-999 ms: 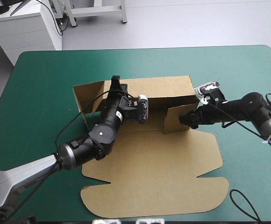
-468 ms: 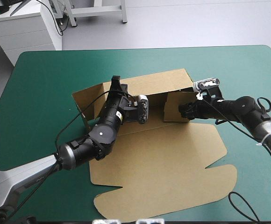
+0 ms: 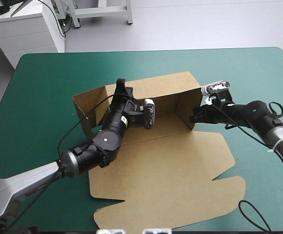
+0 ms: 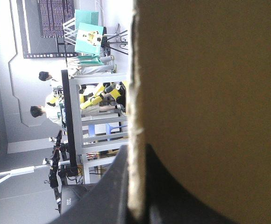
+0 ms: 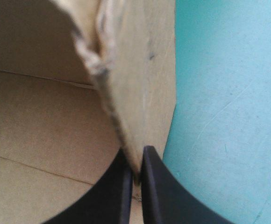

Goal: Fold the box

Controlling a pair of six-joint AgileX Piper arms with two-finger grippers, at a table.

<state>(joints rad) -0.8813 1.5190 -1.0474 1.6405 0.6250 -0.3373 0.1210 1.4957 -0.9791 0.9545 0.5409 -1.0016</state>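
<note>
box (image 3: 166, 165) walls stand raised, left fingers (image 4: 113, 196) pinching the far one, right fingers (image 5: 161, 196) the right one.

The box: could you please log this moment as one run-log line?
box: far and side walls raised, rest flat | left gripper: shut on box wall | right gripper: shut on right side wall

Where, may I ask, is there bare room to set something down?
The teal-green cover is bare between the box and the far edge, and left of the box. The middle is crowded: both jaws pinch raised walls; flat board fills the near side.
</note>
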